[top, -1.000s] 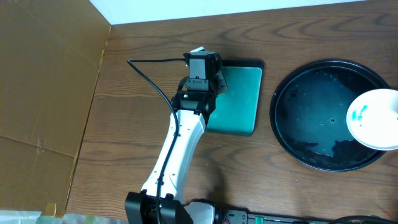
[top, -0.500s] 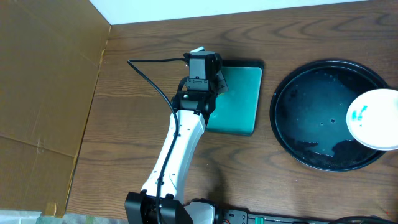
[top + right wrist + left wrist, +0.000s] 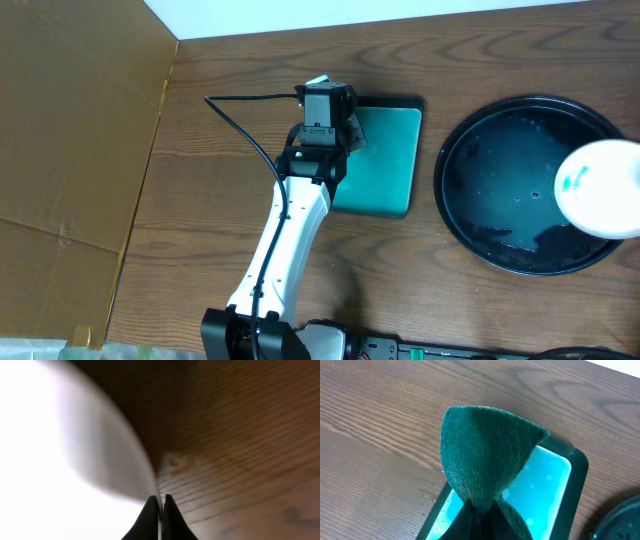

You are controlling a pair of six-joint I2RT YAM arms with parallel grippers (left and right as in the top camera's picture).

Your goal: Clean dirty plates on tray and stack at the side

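One dirty plate (image 3: 600,188), white with a small teal smear, hangs blurred over the right side of the round black tray (image 3: 490,180). In the right wrist view my right gripper (image 3: 160,501) is shut on the thin rim of that plate (image 3: 60,475), which fills the left of the frame as a bright blur. My left gripper (image 3: 481,512) is shut on a dark green scouring sponge (image 3: 485,450), held upright over the teal dish (image 3: 545,490). From overhead the left gripper (image 3: 340,122) sits at the dish's left edge. The right arm itself is outside the overhead view.
The rectangular teal dish (image 3: 385,160) with a black rim lies between the left arm and the tray and holds wet film. Brown cardboard (image 3: 70,150) covers the table's left side. The tray's bottom shows water drops and dark smudges.
My right gripper has closed onto the plate's rim. The plate now looks blurred and has shifted slightly. The left arm and its sponge have not moved.
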